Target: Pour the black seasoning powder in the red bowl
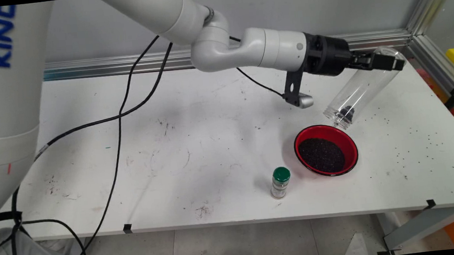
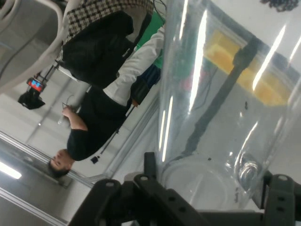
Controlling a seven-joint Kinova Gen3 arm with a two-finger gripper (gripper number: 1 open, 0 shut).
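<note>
1. The table (image 1: 171, 149) fills most of the main view, white and scuffed. Many small dark grains lie scattered over its right part.
2. The arm (image 1: 244, 51) comes from the upper left and reaches across to the upper right of the frame, with black cables (image 1: 125, 108) hanging under it.
3. The gripper (image 1: 387, 62) sits in the upper right. Its fingers are closed around a clear jar (image 1: 362, 87), near the jar's closed end. In the hand view the jar (image 2: 221, 94) fills the right half, and the black fingers stand on both sides of its base.
4. The jar is tilted steeply. Its mouth points down and to the left, and it hangs just above the far right rim of the bowl (image 1: 349, 140). I cannot tell if the mouth touches the rim.
5. The bowl is red and stands in the lower right middle. A dark heap of grains (image 1: 321, 154) covers its bottom.
6. Only a small clump (image 1: 347, 111) of dark grains is left inside the jar, near the mouth. So I judge the pouring to be almost finished: most of the content is in the bowl, a little is in the jar, and some went onto the table.
7. A small bottle (image 1: 280, 182) with a green cap stands upright just left of the bowl, not touching it.
</note>
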